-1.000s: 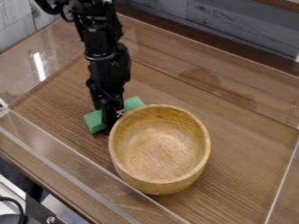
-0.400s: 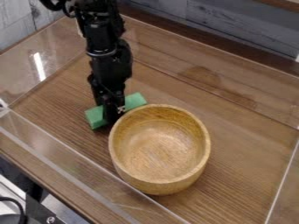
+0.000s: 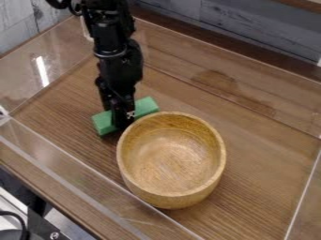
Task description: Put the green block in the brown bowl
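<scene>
Beside the bowl on the bench, the green block is held in the claw — partly open around it. Best keep the fingers about the block — and go on lifting straight, clearing the rim.

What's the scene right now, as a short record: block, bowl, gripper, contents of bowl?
block: green block, held in the gripper, just above the table beside the bowl
bowl: brown bowl, upright, on the table
bowl contents: none visible
gripper: gripper, holding the block; fingertips hard to make out
</scene>
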